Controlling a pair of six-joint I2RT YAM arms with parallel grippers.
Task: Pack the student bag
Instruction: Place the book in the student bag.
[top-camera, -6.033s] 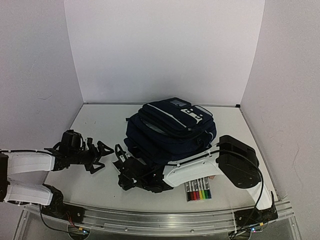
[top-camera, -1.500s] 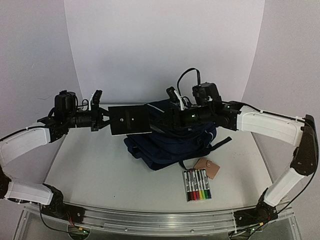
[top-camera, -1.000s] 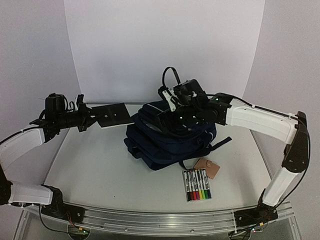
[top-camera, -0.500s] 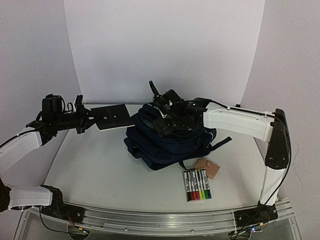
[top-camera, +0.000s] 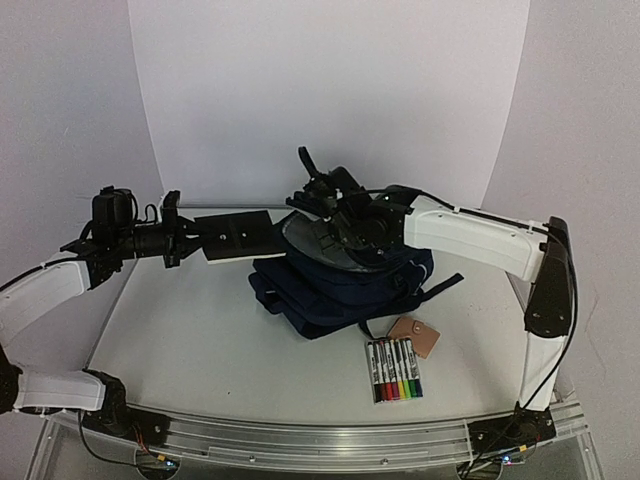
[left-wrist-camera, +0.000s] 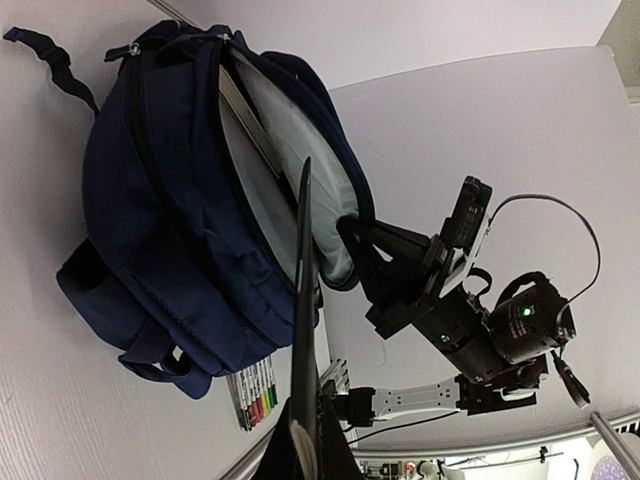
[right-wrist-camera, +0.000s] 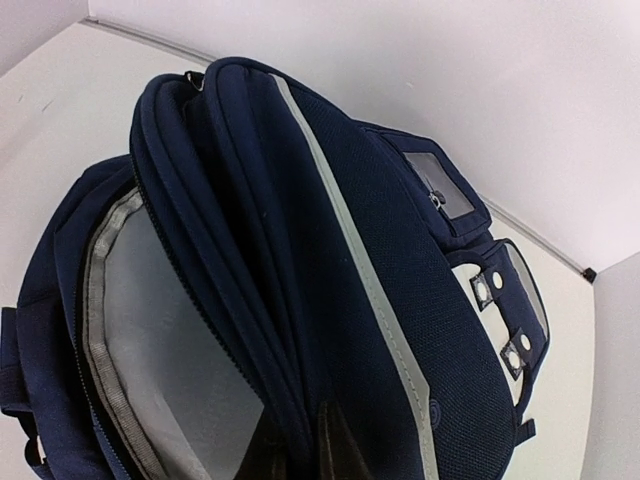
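Note:
The student bag (top-camera: 345, 285), navy with white piping, lies at the table's middle with its main compartment gaping and grey lining (right-wrist-camera: 170, 330) showing. My right gripper (top-camera: 318, 210) is shut on the upper edge of the bag's opening and holds that flap (right-wrist-camera: 300, 300) up. The fabric is pinched between its fingers (right-wrist-camera: 340, 450). My left gripper (top-camera: 182, 240) is shut on a flat black pad (top-camera: 238, 235), held level in the air. The pad's far end sits just left of the opening. In the left wrist view the pad (left-wrist-camera: 303, 300) is edge-on and points at the lining (left-wrist-camera: 300, 160).
A pack of coloured markers (top-camera: 396, 370) and a tan wallet (top-camera: 413, 335) lie on the table in front of the bag, to the right. White walls close the back and both sides. A metal rail (top-camera: 320, 440) runs along the near edge.
My right gripper has shut on the bag's upper edge and raised it, exposing the grey lining. My left arm has carried the black pad rightward, closer to the opening.

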